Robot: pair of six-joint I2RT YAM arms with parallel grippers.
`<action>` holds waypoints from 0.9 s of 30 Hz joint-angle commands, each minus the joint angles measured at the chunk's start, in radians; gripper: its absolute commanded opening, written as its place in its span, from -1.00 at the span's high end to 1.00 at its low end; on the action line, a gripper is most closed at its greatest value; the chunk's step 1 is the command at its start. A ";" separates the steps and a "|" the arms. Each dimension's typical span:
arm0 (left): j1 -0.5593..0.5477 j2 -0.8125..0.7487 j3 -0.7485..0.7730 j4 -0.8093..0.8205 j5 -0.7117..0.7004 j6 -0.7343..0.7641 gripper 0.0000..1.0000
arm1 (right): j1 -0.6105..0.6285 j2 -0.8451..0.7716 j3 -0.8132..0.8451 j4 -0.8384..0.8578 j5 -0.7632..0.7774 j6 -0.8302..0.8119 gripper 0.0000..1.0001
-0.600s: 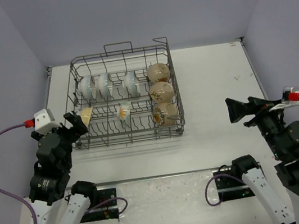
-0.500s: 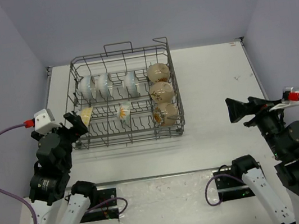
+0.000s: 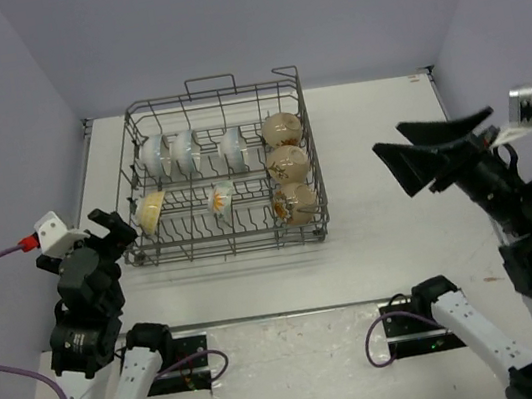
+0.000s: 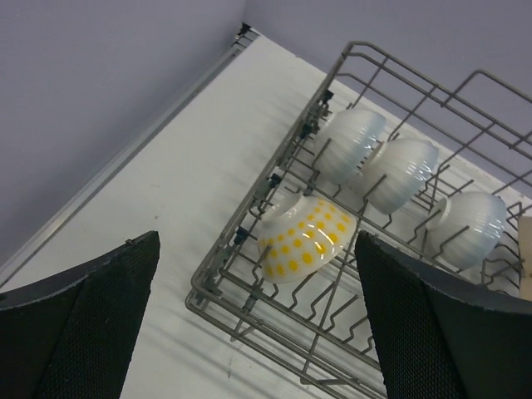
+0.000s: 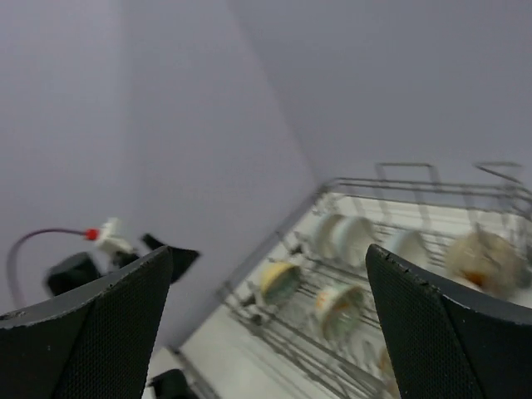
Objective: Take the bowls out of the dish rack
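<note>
Both jaws wide open, empty; bowls [image 3: 287,164] stand betw dish rack [image 3: 212,94] tines.

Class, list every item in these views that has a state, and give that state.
dish rack, on the table, holding eight bowls
white bowls, three on edge in the far row
yellow-dotted bowl, tilted on edge, near-left corner
floral bowl, on edge, near row
tan bowls, three racked along the right side
left gripper, open, empty
right gripper, open, empty
</note>
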 commanded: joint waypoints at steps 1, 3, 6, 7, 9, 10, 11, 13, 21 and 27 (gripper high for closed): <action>0.038 -0.007 0.036 -0.055 -0.135 -0.079 -1.00 | 0.189 0.282 0.180 0.194 -0.088 0.091 -0.98; 0.058 -0.015 0.042 -0.073 -0.161 -0.110 -1.00 | 0.494 0.539 0.437 0.061 0.120 -0.019 -0.98; 0.086 -0.029 0.049 -0.101 -0.227 -0.148 -1.00 | 0.655 0.844 0.634 0.008 0.235 -0.023 -0.98; 0.092 -0.032 0.052 -0.118 -0.237 -0.157 -1.00 | 0.674 0.888 0.623 0.041 0.274 0.051 -0.98; 0.098 -0.039 0.060 -0.145 -0.276 -0.182 -1.00 | 0.725 0.994 0.555 0.172 0.363 0.125 -0.98; 0.100 -0.044 0.063 -0.156 -0.288 -0.194 -1.00 | 0.743 1.035 0.551 0.192 0.397 0.190 -0.98; 0.100 -0.047 0.066 -0.164 -0.294 -0.207 -1.00 | 0.759 1.076 0.551 0.219 0.456 0.214 -0.98; 0.100 -0.056 0.065 -0.161 -0.287 -0.205 -1.00 | 0.785 1.194 0.563 0.236 0.472 0.302 -0.98; 0.100 -0.049 0.048 -0.115 -0.236 -0.156 -1.00 | 0.803 1.456 0.650 0.289 0.446 0.458 -0.82; 0.098 -0.050 0.048 -0.115 -0.233 -0.153 -1.00 | 0.806 1.549 0.664 0.285 0.475 0.560 -0.72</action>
